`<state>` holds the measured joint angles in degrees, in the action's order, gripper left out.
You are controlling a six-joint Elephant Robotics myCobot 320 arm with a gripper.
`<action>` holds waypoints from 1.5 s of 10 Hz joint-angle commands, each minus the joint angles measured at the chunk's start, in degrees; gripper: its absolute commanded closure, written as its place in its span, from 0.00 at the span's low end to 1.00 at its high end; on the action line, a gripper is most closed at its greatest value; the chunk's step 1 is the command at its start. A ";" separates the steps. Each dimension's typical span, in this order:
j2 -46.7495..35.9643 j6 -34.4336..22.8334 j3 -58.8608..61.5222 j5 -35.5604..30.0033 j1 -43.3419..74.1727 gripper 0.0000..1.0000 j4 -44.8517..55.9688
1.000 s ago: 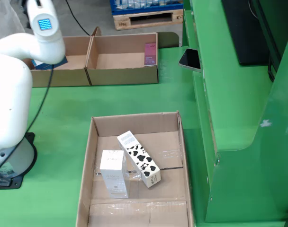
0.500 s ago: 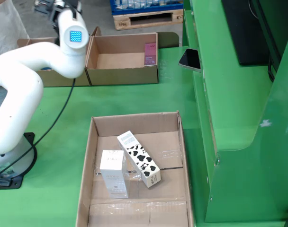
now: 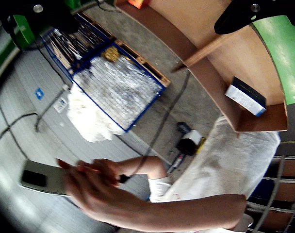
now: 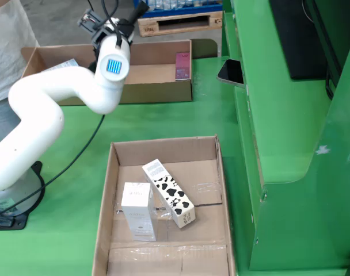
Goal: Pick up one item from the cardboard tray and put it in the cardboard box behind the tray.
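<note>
On the near half of the green table (image 4: 77, 144), a shallow cardboard tray (image 4: 103, 201) with matte brown walls and taped, creased flaps is seen in the fixed view. Two slender rectangular cartons are held in it: a white carton (image 4: 138, 210) on the left, and a cow-spotted carton (image 4: 169, 194) with a barcode end, laid at an angle just right of it, their near parts touching or nearly so.

At the far edge of the table, two open cardboard boxes are set side by side. The right box (image 4: 158, 89) is seen to hold a small pink carton (image 4: 182, 65) standing against its right wall. The left box (image 4: 48, 60) is partly hidden by the arm (image 4: 65, 92); a pale flat item shows inside it, and in the wrist view a white and dark blue carton (image 3: 244, 95) is seen lying in a corner of a box, which cannot be matched for certain.

The arm is made of smooth, glossy white rounded segments, with a blue lit panel on one joint and a black cable trailing from it. The gripper (image 4: 114, 23) is raised over the far boxes; only dark, blurred parts of it show at the top edge of the wrist view, so it cannot be told whether the jaws are spread or closed, and nothing is seen held.

Right of the boxes, a black glossy phone (image 4: 231, 72) lies on a green ledge. In the wrist view, a person's hand (image 3: 89, 182) is seen with a flat grey device (image 3: 43, 178).
</note>
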<state>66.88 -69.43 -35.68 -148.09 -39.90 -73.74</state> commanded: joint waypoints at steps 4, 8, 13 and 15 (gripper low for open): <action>29.54 17.20 35.68 3.39 8.53 0.00 -28.10; 15.92 20.02 14.16 5.41 6.40 0.00 -44.25; 15.92 20.02 14.16 5.41 6.40 0.00 -44.25; 15.92 20.02 14.16 5.41 6.40 0.00 -44.25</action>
<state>85.07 -49.74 -22.67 -142.47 -33.83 -115.04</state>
